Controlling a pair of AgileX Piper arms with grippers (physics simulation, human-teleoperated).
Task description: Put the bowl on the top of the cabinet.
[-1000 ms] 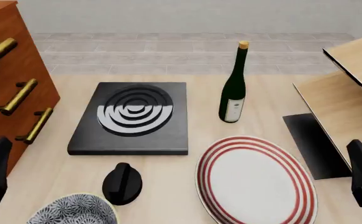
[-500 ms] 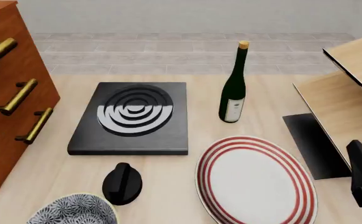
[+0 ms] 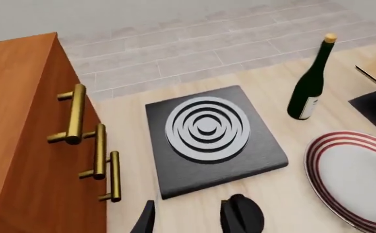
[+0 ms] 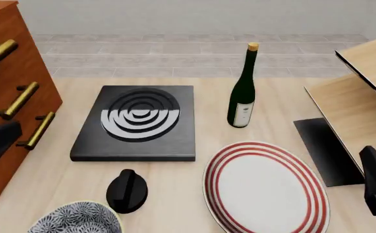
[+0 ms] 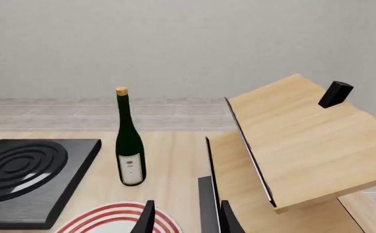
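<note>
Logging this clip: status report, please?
Both grippers empty, jaws open. Bowl on table's near edge, untouched. Black knob right beside it. Cabinet far left.

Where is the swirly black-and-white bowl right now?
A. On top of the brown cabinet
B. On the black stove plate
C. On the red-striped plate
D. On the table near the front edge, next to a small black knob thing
D. In the front view the bowl sits low on the table, beside the small black knob-shaped object, with neither gripper holding it and nothing yet on the cabinet.
</note>
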